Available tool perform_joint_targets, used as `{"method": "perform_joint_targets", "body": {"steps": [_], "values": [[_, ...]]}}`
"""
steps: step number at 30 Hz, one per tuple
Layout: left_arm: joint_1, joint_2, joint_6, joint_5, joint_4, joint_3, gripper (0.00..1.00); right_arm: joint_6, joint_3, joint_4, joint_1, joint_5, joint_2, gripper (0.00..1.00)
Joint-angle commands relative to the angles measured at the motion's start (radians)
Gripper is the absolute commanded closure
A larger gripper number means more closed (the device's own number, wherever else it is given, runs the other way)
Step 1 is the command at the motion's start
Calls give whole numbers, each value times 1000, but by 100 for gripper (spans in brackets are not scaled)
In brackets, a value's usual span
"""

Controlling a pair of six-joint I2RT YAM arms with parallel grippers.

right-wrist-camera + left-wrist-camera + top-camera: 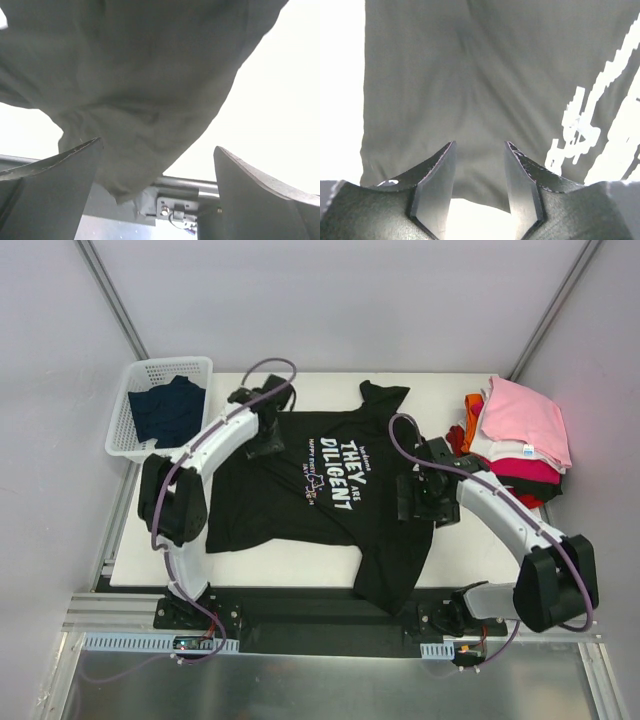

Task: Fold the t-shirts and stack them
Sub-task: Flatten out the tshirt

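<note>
The left fingers (437,180) stand partly apart with nothing between them, poised over plain black cloth, the white lettering off to their right in the wrist view. The right fingers (50,190) are spread wide, also holding nothing. Neither pair's tips touch the fabric. One black t-shirt (270,510) lies spread print-up on the table (300,565), the left fingers over its lower body near the hem and the right fingers over its right side. One stack (520,435) of folded tees sits at the table's right edge, pink on top, with white, magenta, red and orange showing beneath. One white basket (150,370) at far left holds one navy t-shirt (168,410).
</note>
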Motion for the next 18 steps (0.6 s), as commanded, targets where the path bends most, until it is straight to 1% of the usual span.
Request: {"method": "perform_joint_targets", "body": {"steps": [1, 3, 4, 6, 7, 10, 17, 18], "values": [[-124, -94, -119, -7, -41, -229, 57, 56, -106, 5, 23, -32, -112, 4], [-162, -149, -171, -8, -41, -297, 57, 68, -141, 19, 39, -31, -144, 4], [-195, -166, -188, -5, -40, -360, 57, 84, -173, 23, 57, -28, -174, 4], [-221, -217, -228, 1, -41, -415, 58, 104, -204, 28, 77, -23, -198, 4], [-238, -229, -241, 1, -40, -470, 58, 113, -218, 31, 98, -20, -216, 4], [-241, -266, -268, 2, -41, -549, 59, 148, -270, 36, 144, -17, -236, 4], [-244, -355, -279, -8, -47, -629, 61, 236, -330, 39, 264, -17, -285, 2], [-242, -361, -285, -10, -50, -641, 61, 263, -345, 42, 282, 15, -288, 2]]}}
